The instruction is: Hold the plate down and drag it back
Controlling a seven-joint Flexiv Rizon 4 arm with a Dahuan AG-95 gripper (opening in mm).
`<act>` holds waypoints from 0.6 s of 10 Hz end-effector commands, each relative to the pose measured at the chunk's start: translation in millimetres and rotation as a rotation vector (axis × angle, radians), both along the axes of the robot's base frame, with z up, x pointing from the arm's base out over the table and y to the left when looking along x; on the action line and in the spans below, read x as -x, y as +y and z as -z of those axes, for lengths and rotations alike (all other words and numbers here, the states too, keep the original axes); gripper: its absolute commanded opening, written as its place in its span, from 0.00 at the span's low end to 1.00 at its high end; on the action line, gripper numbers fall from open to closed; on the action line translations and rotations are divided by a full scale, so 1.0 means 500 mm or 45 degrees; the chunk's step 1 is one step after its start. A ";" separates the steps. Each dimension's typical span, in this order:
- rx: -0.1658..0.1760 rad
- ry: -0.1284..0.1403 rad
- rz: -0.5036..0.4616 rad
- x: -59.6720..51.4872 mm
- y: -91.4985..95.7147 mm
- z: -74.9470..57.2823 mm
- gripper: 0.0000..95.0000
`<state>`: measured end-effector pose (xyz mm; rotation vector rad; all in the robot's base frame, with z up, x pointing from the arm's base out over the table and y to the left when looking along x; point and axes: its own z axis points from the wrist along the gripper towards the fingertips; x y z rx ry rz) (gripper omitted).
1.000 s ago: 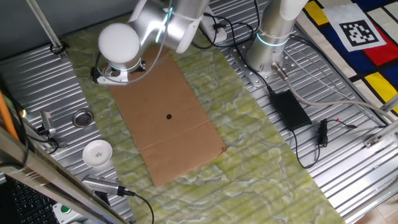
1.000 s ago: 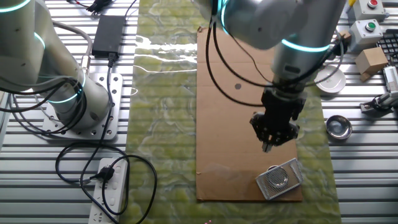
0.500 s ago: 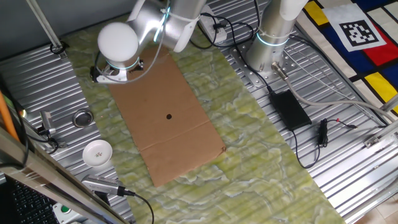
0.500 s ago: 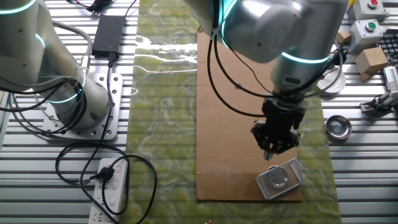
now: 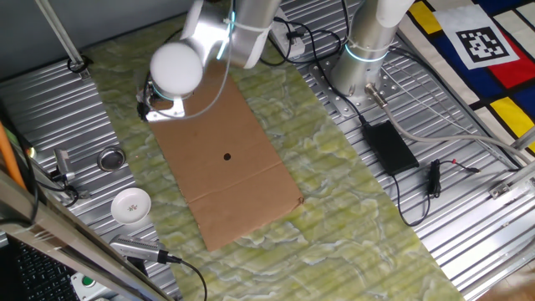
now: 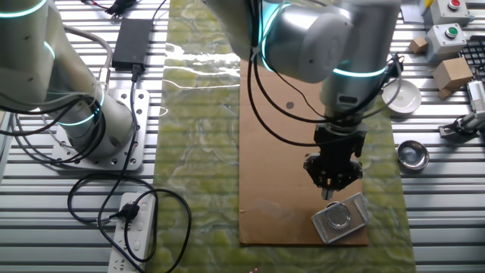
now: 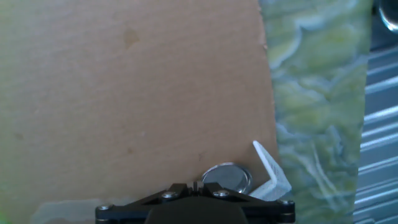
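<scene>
The plate [image 6: 336, 218] is a small shiny round metal disc lying in a pale square holder [image 6: 356, 209] at the near corner of the brown cardboard sheet [image 6: 284, 144]. In the hand view the plate [image 7: 228, 177] lies just right of my fingers, with the holder's white rim [image 7: 271, 169] beside it. My gripper [image 6: 331, 191] points down, shut and empty, a little above and just short of the plate. It also shows at the bottom of the hand view [image 7: 195, 185]. In the one fixed view the arm's white joint [image 5: 175, 67] hides the gripper and the plate.
A white patterned bowl [image 6: 401, 96] and a small shiny metal bowl stand on the ribbed metal beside the green mat [image 6: 201, 152]. A second arm's base [image 6: 91, 121], a power brick [image 6: 130, 42] and a power strip [image 6: 130, 227] lie left.
My gripper has moved a short way down and closer to the plate, and the wrist has turned. The plate and its holder have not moved.
</scene>
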<state>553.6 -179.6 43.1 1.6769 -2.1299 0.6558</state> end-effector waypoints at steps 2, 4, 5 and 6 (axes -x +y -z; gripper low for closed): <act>0.017 -0.015 -0.038 -0.001 -0.010 0.008 0.00; 0.018 -0.018 -0.045 -0.001 -0.018 0.010 0.00; 0.023 -0.020 -0.051 -0.002 -0.022 0.011 0.00; 0.024 -0.022 -0.054 -0.003 -0.024 0.013 0.00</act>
